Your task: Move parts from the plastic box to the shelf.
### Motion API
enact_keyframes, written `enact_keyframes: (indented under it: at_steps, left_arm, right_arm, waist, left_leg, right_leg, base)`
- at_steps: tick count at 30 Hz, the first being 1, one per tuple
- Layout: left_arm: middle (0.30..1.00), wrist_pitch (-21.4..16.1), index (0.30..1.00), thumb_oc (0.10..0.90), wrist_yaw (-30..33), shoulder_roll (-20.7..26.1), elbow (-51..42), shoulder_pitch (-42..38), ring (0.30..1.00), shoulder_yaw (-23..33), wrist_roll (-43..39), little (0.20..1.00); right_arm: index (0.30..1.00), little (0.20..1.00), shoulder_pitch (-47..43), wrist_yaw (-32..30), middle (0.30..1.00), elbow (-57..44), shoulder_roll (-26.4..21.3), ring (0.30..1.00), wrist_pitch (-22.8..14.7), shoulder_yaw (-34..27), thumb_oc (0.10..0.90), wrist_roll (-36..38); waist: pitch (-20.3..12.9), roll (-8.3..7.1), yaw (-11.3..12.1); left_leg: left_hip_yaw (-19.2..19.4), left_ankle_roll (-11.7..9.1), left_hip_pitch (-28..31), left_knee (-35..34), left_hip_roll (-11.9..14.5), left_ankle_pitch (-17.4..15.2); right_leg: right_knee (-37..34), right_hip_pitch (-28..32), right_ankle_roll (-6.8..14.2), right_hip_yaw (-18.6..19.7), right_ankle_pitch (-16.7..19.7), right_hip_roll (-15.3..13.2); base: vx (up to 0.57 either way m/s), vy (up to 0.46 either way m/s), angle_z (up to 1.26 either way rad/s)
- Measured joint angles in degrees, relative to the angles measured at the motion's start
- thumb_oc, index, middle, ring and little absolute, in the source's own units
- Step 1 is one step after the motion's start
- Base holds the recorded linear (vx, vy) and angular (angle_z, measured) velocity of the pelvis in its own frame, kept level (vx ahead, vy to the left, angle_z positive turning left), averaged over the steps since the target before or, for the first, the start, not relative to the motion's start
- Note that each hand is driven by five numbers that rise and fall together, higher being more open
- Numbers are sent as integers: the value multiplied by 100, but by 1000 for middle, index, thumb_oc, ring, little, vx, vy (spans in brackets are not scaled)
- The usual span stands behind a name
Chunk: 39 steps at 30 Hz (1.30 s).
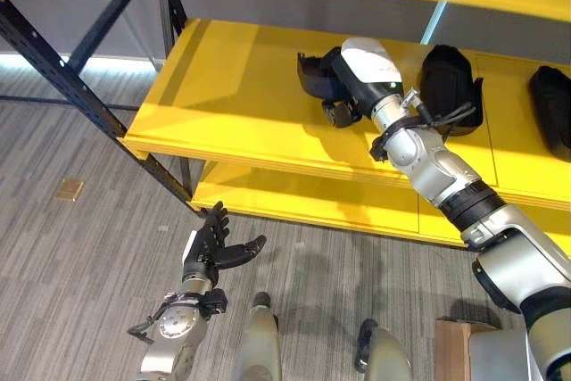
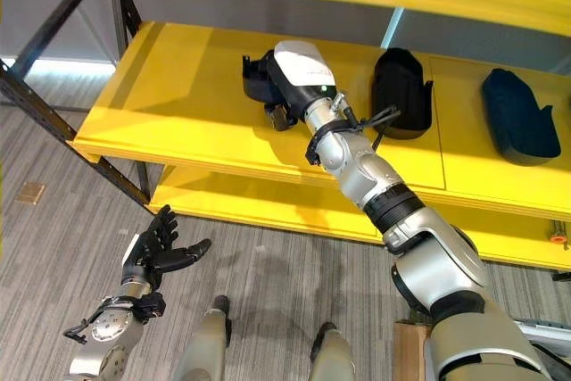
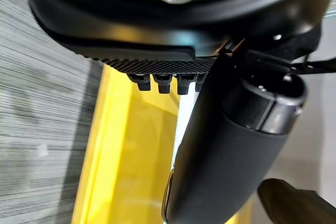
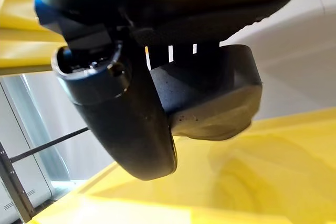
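In the left eye view, the right hand (image 1: 355, 78) is seen stretched forward over the yellow shelf (image 1: 241, 104), and a black part (image 1: 314, 75) is carried in it, just above the board toward the shelf's back edge; the part lies directly beyond the palm, its long axis apparently running along the shelf's length. Two more dark parts (image 1: 451, 86) are seen resting further toward the shelf's right end. The left hand (image 1: 210, 247) hangs low over the floor with its fingers spread, well apart from the shelf, so the right arm is plainly the nearer. In the right eye view the same layout is repeated, the arm extended nearly straight. In the right wrist view, the part (image 4: 215, 98) is seen clasped between thumb and fingers, close above the yellow board.
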Motion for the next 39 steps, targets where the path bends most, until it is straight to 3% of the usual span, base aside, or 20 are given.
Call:
enact_keyframes:
  at_steps: [4, 10, 23, 39]
  left_arm:
    - [1000, -34, 1000, 900, 10, 16, -4, -135, 1000, -32, 0, 1000]
    - [1000, -78, 1000, 900, 23, 42, -16, -253, 1000, -140, 0, 1000]
    - [1000, -116, 1000, 900, 112, 199, -22, -375, 1000, -311, -4, 1000]
    - [1000, -130, 1000, 900, 81, 212, -22, -486, 1000, -451, -7, 1000]
  right_arm:
    - [300, 300, -310, -93, 300, 206, -166, 300, -2, 23, 400, 74]
    - [300, 300, -459, -176, 300, 802, -367, 300, 43, 214, 400, 235]
    - [300, 300, -738, -369, 300, 2071, -187, 300, 72, 216, 400, 560]
    - [300, 300, -853, -440, 300, 2757, -162, 300, 154, 75, 400, 956]
  waist:
    - [265, 90, 14]
    - [483, 195, 132]
    - [502, 194, 144]
    - [500, 198, 144]
  left_leg:
    - [-85, 50, -567, 650, -112, -189]
    - [-119, 132, -787, 893, -258, -242]
    - [-127, 154, -935, 946, -330, -246]
    - [-117, 144, -977, 899, -331, -239]
  right_leg:
    - [408, -401, 25, 37, -85, -89]
    - [505, -543, 40, 104, -95, -208]
    - [568, -687, 48, 143, -101, -248]
    - [564, -762, 50, 150, -102, -253]
  base:
    - [-83, 58, 9]
    - [-34, 33, 7]
    - [-8, 6, 1]
    - [0, 0, 0]
